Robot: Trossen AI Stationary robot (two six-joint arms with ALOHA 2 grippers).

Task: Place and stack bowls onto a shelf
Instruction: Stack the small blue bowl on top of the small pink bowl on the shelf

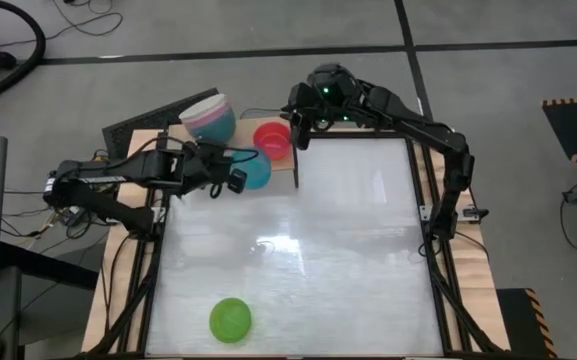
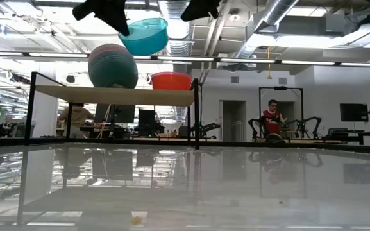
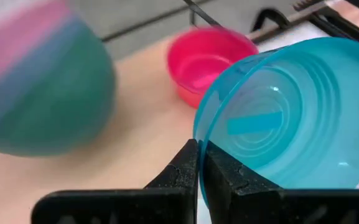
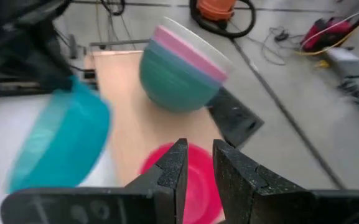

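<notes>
The wooden shelf (image 1: 283, 172) stands at the table's far edge. On it a nested stack of bowls (image 1: 208, 118) lies tipped on its side, and a magenta-red bowl (image 1: 272, 138) stands upright on its base. My left gripper (image 3: 200, 163) is shut on a cyan bowl (image 1: 256, 170), which the low view shows raised above the shelf (image 2: 114, 96). My right gripper (image 4: 198, 163) hovers above the magenta-red bowl (image 4: 195, 180), its fingers a little apart with nothing between them. A lime bowl (image 1: 230, 319) rests on the table near the front edge. My left gripper pinches the cyan bowl's rim (image 3: 199, 134), one finger inside the bowl and one outside. The fingers come from the table's left, slanting down. The bowl is lifted clear of the shelf and tilted, with its opening turned partly toward the gripper.
The shelf board has bare wood (image 3: 104, 168) between the stack (image 3: 36, 93) and the magenta-red bowl (image 3: 207, 59). The white tabletop (image 1: 298, 260) stretches toward the near edge. A person (image 2: 272, 119) sits far off in the room behind.
</notes>
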